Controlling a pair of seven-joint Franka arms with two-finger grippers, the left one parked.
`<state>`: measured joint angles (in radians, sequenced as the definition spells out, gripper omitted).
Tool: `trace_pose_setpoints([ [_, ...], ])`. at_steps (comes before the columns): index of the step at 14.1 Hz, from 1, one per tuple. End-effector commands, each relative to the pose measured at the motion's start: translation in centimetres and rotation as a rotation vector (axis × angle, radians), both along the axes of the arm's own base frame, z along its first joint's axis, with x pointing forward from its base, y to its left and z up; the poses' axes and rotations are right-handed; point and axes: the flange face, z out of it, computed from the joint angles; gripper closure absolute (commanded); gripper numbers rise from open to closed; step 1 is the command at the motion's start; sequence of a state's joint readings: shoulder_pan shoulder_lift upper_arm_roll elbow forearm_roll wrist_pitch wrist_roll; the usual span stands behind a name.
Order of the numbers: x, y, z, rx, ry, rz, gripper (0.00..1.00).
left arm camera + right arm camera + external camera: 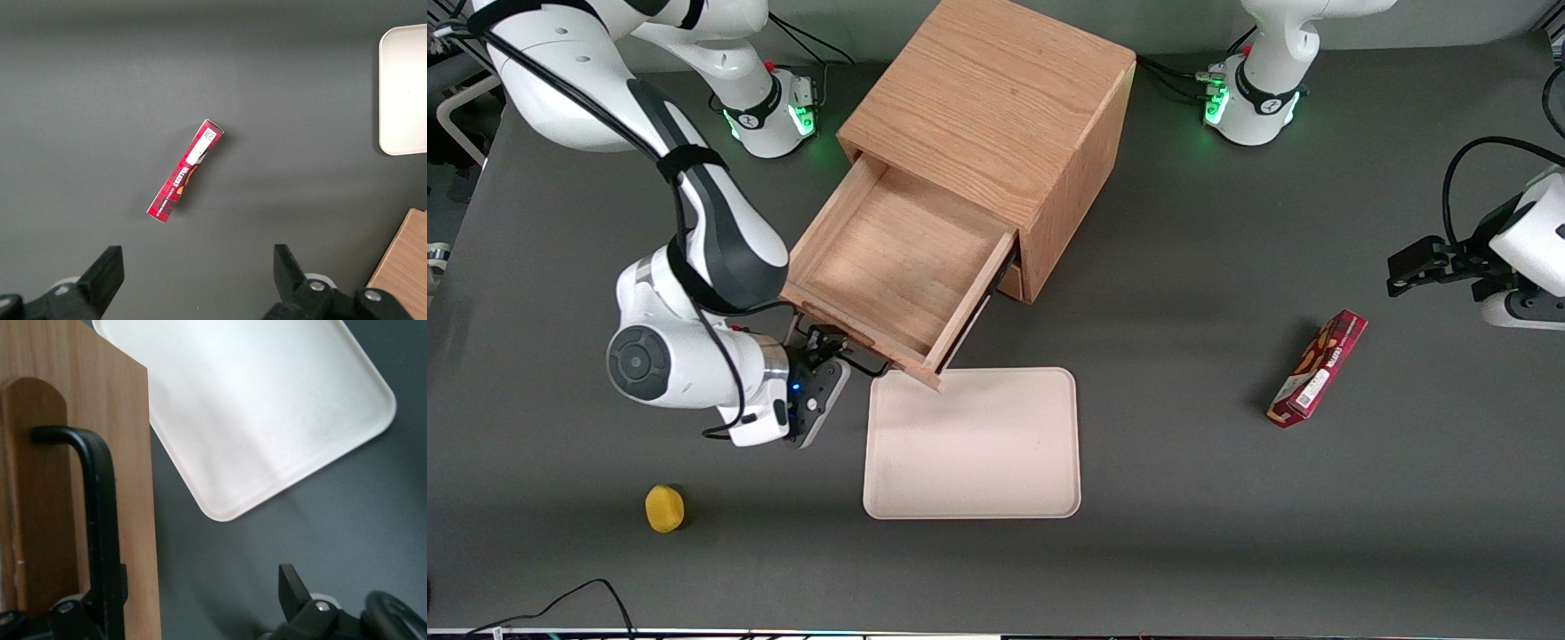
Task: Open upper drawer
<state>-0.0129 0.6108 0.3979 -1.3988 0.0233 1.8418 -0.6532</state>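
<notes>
Upper drawer (889,267) drawn well out of the oak cabinet (996,107)

Nearest the camera, the gripper (823,351) sits at the drawer's front panel, its jaws parted, one finger at the black wire handle (100,513), which runs along that panel; that finger hooks the bar without visibly clamping it. Farther off, the tray interior lies exposed.

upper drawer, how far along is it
Mostly done: the upper drawer is pulled well out of the cabinet, its bare wood tray exposed. In hand: the gripper is at the drawer front, one finger against the black handle, fingers open. Left: some more pulling, then letting go and backing away.
</notes>
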Motion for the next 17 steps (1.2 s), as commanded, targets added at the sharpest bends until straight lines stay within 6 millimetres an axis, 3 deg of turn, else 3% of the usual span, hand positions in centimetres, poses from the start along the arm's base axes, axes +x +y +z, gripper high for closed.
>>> trace_pose_setpoints([
  [1, 1.0, -0.5, 0.3, -0.018, -0.013, 0.042, 0.00],
  [5, 1.3, -0.7, -0.1, -0.032, -0.014, 0.046, 0.00],
  [8, 1.3, -0.6, 2.3, -0.030, -0.012, 0.039, 0.00],
  [13, -0.2, -0.6, 11.4, -0.045, -0.037, 0.014, 0.00],
  [17, -4.0, -1.5, 22.2, -0.091, -0.130, -0.188, 0.00],
])
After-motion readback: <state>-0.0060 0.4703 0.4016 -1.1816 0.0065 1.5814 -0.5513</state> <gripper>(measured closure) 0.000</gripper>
